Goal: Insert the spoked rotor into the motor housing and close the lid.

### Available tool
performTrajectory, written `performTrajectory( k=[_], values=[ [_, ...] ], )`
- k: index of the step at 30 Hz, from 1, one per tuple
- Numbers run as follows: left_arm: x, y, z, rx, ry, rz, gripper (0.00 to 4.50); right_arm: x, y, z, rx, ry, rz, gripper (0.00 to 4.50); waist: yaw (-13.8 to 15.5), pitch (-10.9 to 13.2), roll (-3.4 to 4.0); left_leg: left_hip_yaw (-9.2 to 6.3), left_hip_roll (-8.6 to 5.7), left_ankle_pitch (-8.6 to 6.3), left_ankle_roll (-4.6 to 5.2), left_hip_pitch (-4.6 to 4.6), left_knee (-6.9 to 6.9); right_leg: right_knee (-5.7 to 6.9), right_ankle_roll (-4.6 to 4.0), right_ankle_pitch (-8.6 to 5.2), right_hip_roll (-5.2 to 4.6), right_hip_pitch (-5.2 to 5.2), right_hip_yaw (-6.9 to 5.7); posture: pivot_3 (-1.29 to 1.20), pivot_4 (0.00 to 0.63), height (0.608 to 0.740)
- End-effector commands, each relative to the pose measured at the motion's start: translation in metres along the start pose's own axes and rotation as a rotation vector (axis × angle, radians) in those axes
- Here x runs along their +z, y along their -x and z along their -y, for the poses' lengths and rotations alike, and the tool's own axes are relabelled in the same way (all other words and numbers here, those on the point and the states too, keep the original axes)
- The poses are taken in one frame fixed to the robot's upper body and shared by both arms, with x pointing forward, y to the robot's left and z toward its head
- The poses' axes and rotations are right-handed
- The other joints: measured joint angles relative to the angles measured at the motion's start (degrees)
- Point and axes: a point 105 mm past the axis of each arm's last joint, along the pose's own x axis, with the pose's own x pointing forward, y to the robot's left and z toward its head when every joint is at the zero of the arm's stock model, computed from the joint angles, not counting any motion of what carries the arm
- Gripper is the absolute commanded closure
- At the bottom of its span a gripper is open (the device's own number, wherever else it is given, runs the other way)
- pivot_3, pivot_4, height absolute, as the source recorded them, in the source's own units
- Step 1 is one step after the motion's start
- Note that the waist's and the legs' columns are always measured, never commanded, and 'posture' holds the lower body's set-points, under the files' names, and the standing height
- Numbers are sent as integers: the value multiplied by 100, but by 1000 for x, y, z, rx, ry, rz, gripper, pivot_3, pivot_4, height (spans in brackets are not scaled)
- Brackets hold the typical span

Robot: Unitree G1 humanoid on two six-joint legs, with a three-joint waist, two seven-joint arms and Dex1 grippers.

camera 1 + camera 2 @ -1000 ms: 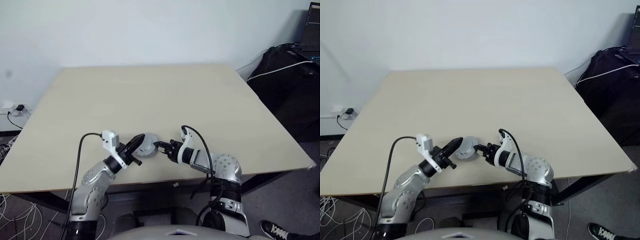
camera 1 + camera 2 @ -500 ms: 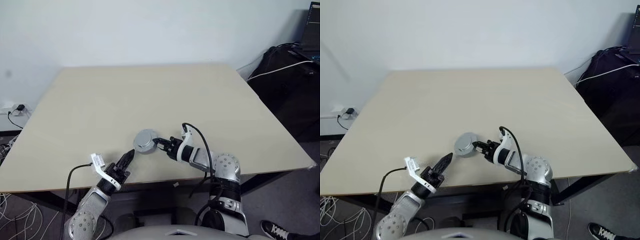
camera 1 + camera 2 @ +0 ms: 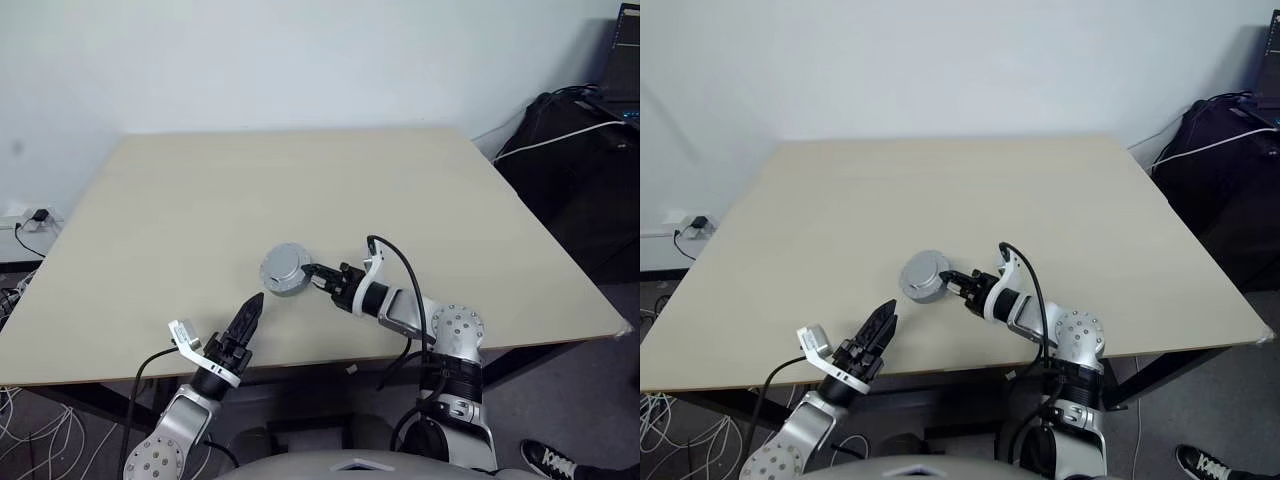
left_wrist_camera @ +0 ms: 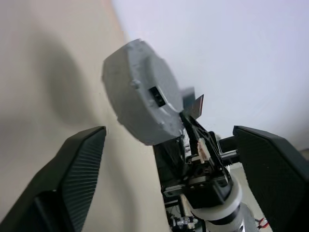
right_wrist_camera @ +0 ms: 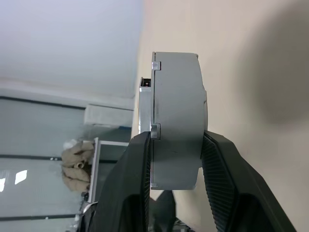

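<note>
The motor housing [image 3: 283, 269] is a round grey drum held just above the tan table, with the lid [image 5: 146, 130] sitting as a thinner disc against one face. My right gripper [image 3: 312, 272] is shut on the drum's edge, and its fingers [image 5: 219, 179] clamp both flat faces. My left gripper [image 3: 248, 312] hovers over the table's front edge, a short way in front of the drum and pointing at it. Its fingers [image 4: 72, 179] stand wide open with nothing between them. The spoked rotor is hidden.
The tan table [image 3: 300, 180] stretches far behind the drum. Its front edge [image 3: 330, 366] lies close under both arms. A black bag with a white cable [image 3: 575, 160] stands off the right side. Loose cables [image 3: 30, 420] lie on the floor at the left.
My left gripper has left the drum's side, drawn back toward the table's front edge, rolled and opened. My right gripper has raised the drum a little.
</note>
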Motion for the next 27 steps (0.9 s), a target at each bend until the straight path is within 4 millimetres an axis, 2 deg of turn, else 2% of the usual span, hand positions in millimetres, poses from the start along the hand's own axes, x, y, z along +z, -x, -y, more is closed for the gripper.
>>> performTrajectory(
  k=[1, 6, 13, 27],
  values=[
    [1, -6, 5, -36, 47, 14, 0, -17, -11, -42, 183, 0, -34, 3282, 3, 0, 0, 0, 0, 0, 0, 0, 0, 0, 0, 0, 0, 0, 0, 0, 0, 740],
    [3, -13, 6, -60, 77, 20, 0, -28, -8, -48, 208, 1, -75, 3282, 1, 0, 0, -1, 0, 0, -1, 0, 0, 0, 1, 0, 1, 0, -1, 0, 0, 740],
    [6, -28, 19, -145, 80, 18, 0, -41, -7, -53, 225, 4, -125, 3282, 1, 0, -1, 0, -2, 1, -1, 0, 1, -1, 2, 1, 1, 2, 0, 0, 0, 740],
    [6, -40, 33, -234, 123, 12, 0, -58, -1, -48, 222, -32, -217, 3282, 1, -1, -2, 0, -3, 3, -6, 0, 1, -4, 3, 2, 1, 5, 0, 0, 0, 740]
  ],
)
